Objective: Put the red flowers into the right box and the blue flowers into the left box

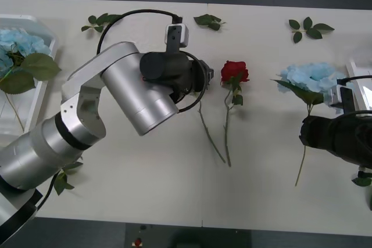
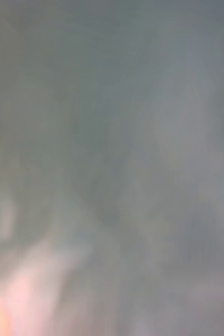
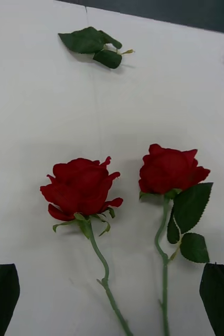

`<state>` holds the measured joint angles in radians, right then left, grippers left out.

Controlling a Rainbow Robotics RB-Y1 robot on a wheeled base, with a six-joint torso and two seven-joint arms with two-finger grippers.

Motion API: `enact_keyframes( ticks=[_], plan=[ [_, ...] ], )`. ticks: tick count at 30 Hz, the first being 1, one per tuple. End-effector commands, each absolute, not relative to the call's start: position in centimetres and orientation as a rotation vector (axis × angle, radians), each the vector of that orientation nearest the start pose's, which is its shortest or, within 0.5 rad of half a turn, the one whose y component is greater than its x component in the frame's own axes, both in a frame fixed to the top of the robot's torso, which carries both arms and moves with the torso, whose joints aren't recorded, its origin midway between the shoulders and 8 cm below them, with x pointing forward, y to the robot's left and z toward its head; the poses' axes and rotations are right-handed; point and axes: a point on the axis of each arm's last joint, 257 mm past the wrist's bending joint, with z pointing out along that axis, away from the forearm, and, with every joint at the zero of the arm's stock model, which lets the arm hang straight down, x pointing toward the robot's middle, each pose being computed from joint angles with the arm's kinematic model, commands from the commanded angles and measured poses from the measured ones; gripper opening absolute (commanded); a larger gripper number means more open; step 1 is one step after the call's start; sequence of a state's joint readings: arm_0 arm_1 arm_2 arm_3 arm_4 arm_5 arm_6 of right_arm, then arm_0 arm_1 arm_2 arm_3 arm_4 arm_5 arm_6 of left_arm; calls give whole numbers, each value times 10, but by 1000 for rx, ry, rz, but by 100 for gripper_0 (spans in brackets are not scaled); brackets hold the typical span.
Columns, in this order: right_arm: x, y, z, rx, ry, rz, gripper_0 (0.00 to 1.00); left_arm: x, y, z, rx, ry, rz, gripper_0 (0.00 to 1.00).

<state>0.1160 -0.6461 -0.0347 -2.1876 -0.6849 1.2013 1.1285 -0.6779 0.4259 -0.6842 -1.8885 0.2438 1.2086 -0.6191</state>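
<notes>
Hovering open — left end effector (image 3: pixel 112 294) above two red flowers (image 3: pixel 80 186).

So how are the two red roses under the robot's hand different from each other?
The rose with big leaves has large dark leaves just below its bloom; the other rose has only small green sepals there. The leafy one's bloom looks tighter and more closed, while the other's outer petals spread and curl outward. The leafy rose lies closer to the robot's right side. Both are deep red, lie flat on the white table, and have thin green stems.
</notes>
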Motion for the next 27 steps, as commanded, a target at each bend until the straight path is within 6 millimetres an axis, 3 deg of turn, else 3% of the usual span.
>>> enact_keyframes(
  ticks=[1, 8, 12, 16, 23, 27],
  plan=[
    [411, -278, -220, 70, 2336, 310, 0, 499, 12, -137, 251, 2122, -451, 100],
    [406, -285, -200, 54, 2319, 287, 0, 474, 32, -123, 325, 2062, -543, 100],
    [403, -276, -178, -36, 2282, 279, 0, 466, 45, -117, 375, 2008, -584, 100],
    [404, -252, -153, -149, 2223, 370, 0, 460, 57, -115, 429, 1963, -605, 100],
    [402, -193, -107, -423, 2093, 600, 0, 453, 77, -114, 526, 1896, -609, 100],
    [399, -160, -77, -561, 1979, 778, 0, 440, 76, -108, 568, 1856, -676, 100]
  ],
)
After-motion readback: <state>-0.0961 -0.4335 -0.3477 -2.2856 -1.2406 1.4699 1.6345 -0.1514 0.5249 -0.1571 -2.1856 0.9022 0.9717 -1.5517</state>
